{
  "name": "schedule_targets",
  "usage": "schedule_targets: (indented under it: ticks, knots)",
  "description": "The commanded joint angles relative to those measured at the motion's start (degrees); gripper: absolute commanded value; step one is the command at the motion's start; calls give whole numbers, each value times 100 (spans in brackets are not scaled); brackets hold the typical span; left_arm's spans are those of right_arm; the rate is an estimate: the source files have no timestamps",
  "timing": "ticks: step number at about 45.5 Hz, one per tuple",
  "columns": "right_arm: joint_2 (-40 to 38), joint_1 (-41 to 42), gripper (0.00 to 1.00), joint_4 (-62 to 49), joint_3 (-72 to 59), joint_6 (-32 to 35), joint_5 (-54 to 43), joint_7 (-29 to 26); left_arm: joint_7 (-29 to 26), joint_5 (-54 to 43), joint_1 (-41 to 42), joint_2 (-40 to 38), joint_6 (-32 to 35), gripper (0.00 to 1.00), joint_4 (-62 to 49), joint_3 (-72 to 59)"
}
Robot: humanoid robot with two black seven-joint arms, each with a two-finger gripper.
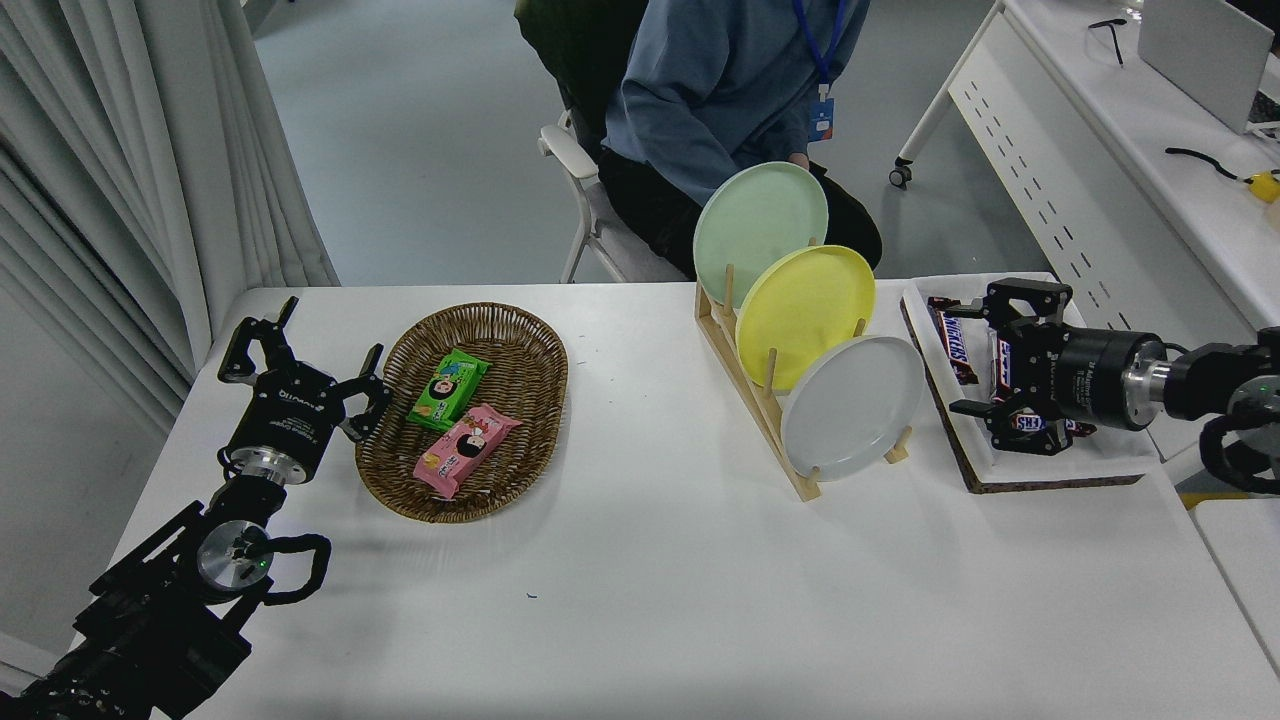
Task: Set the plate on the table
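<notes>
The pale grey-white plate (853, 405) stands on edge in the front slot of a wooden rack (745, 385) on the white table (660, 580). A yellow plate (805, 312) and a mint-green plate (760, 232) stand behind it. My right gripper (972, 355) is open and empty. It points left, hovering over the white tray just right of the grey plate, a short gap away from its rim. My left gripper (318, 345) is parked at the lower left, open, beside the basket.
A white tray (1090, 465) on a cork mat holds chocolate bars (952, 338) under my right gripper. A wicker basket (468, 410) with two snack packs sits at the left. A person (720, 90) sits at the far side. A white desk (1130, 130) stands at the right.
</notes>
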Motion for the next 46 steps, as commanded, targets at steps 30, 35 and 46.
schedule_targets:
  ticks: [30, 35, 46]
  knots:
    - [951, -201, 99, -783, 647, -738, -23, -697, 0, 0, 0, 1, 0, 100, -4, -8]
    - [1013, -201, 99, -906, 656, -764, -40, -688, 0, 0, 0, 1, 0, 100, 5, -8]
    - [1311, -210, 99, -1416, 647, -843, -49, -688, 0, 0, 0, 1, 0, 100, 5, 1]
